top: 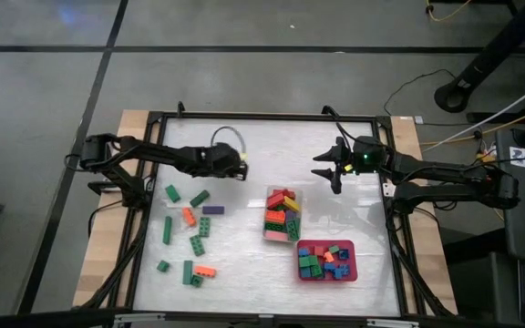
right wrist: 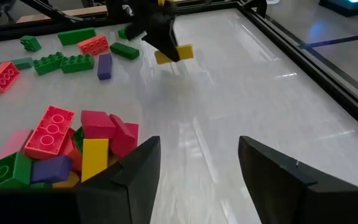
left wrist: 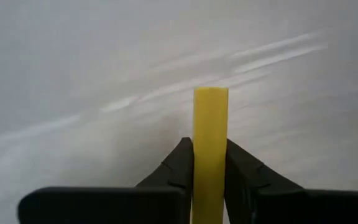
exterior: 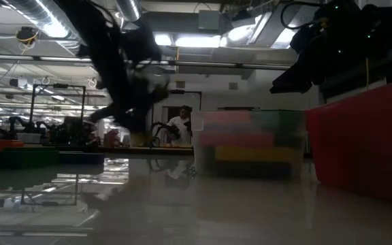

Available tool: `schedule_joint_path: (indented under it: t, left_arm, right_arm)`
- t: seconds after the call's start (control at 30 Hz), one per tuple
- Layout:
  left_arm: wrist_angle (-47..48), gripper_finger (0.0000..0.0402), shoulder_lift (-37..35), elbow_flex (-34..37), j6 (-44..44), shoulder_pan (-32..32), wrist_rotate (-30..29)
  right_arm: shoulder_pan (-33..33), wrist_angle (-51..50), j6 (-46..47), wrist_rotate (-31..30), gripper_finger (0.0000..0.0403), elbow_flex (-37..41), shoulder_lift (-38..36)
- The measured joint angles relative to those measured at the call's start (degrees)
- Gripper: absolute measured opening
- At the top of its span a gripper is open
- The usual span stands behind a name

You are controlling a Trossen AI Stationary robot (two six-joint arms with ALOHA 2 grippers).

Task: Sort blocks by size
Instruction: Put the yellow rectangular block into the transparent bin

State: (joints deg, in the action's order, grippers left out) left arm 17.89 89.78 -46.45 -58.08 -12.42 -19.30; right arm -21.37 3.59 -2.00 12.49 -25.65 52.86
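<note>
The left gripper (left wrist: pixel 210 180) is clamped shut on a yellow block (left wrist: pixel 211 149), which stands up between its two fingers (left wrist: pixel 178 168). It holds the block above bare table (top: pixel 272 146), on the far-left side of the clear tub (top: pixel 282 216), well apart from it. The right gripper (right wrist: pixel 197 168) hangs on the tub's far-right side with its fingers standing apart and nothing between them. The tub holds a heap of red, yellow, green and pink blocks (top: pixel 281 211). Just beside the tub, nearer the front edge, the red tray (top: pixel 326 261) holds short blocks (top: pixel 322 259). Left of the tub, loose blocks (top: pixel 190 239) lie scattered, mostly green, some orange, one purple.
</note>
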Motion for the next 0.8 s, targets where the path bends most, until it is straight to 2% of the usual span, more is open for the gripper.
schedule_joint_path:
  t: [0.23, 0.33, 0.57, 0.8]
  left_arm:
    - [-32.0, 0.0038, -0.2, -0.9, 12.1, 2.8, 5.4]
    - [-40.2, 0.0038, -0.1, -0.9, 18.0, 5.7, 7.2]
    - [-45.6, 0.0065, 3.2, -0.9, 28.8, 15.1, 8.8]
    - [-47.5, 0.0071, 7.9, -0.9, 29.3, 22.0, 8.8]
  right_arm:
    - [0.0, 0.0, 0.0, 0.0, 0.0214, 0.0, 0.0]
    - [0.0, 0.0, 0.0, 0.0, 0.0214, 0.0, 0.0]
    - [0.0, 0.3, 0.0, 0.0, 0.0214, 0.0, 0.0]
    - [0.0, 0.5, 0.0, 0.0, 0.0214, 0.0, 0.0]
